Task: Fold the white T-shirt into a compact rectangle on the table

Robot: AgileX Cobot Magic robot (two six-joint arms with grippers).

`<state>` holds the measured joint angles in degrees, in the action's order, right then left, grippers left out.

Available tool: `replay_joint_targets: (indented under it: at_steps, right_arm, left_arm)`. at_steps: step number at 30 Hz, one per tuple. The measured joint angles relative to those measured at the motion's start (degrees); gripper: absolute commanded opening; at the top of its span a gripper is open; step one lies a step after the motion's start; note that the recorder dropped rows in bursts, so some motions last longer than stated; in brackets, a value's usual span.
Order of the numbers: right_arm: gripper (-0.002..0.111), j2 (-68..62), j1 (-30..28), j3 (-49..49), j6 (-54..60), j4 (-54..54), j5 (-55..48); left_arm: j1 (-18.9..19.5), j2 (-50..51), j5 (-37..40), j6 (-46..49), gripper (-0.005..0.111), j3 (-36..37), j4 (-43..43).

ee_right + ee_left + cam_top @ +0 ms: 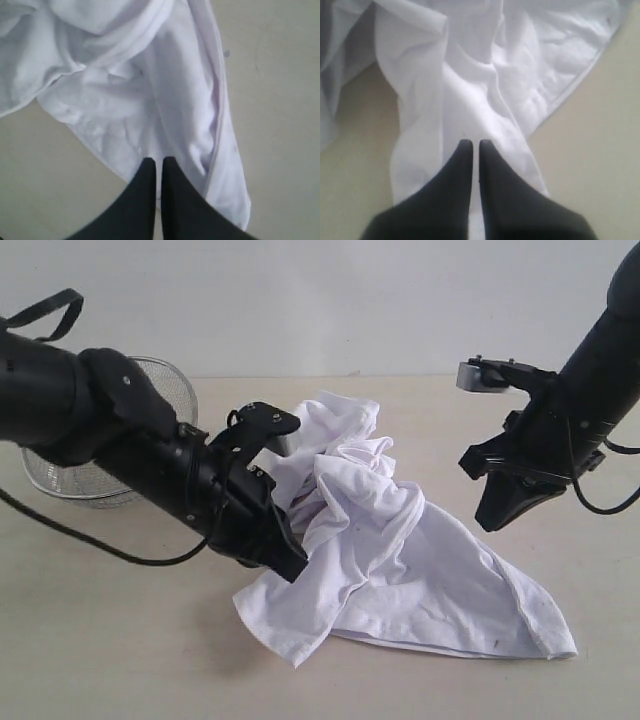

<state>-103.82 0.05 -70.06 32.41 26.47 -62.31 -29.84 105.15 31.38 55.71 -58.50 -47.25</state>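
T-shirt (400, 570) bunched, basket (60, 480) half-hidden by arm (150, 455), L hand (294, 564), R hand (493, 520) closed

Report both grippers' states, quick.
Left gripper: closed, tips in the air above the white T-shirt; no fabric is pinched.
Right gripper: closed, holding nothing, in the air above it.

Left gripper (472, 145) closed, angled down; right gripper (157, 161) likewise.

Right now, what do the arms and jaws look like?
Left arm and right arm are matte black with rounded segments. The jaws are black, tapering to points. A black cable trails from each, a black strap loops off the left, and a grey box tops the right wrist.
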Motion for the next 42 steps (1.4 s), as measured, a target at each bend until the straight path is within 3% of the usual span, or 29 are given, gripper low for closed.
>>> replay_joint_targets:
  at_steps: [6,12,19,26,36,42]
  right_arm:
    - [0.000,0.0,0.0,5.9,4.0,3.9,7.9]
    - [0.000,0.0,0.0,11.4,10.3,10.5,14.1]
    - [0.000,-0.4,0.0,13.1,13.6,13.2,17.7]
    - [0.000,-4.9,0.0,13.1,15.0,14.6,18.4]
    - [0.000,-7.1,0.0,13.3,19.1,18.8,19.1]
    - [0.000,-7.1,0.0,13.3,19.9,19.3,19.3]
  left_arm:
    - [-1.4,-6.3,-13.8,0.1,0.004,9.2,-0.6]
    - [-2.9,-9.4,-18.3,1.6,0.004,13.8,-1.2]
    - [-6.9,-9.4,-17.5,6.2,0.007,14.9,-1.3]
    - [-7.2,-9.4,-10.9,6.5,0.048,14.9,-3.1]
    - [-8.3,-6.0,-8.6,6.5,0.046,14.9,-6.8]
    - [-11.4,-2.4,-13.8,6.5,0.045,14.9,-6.8]
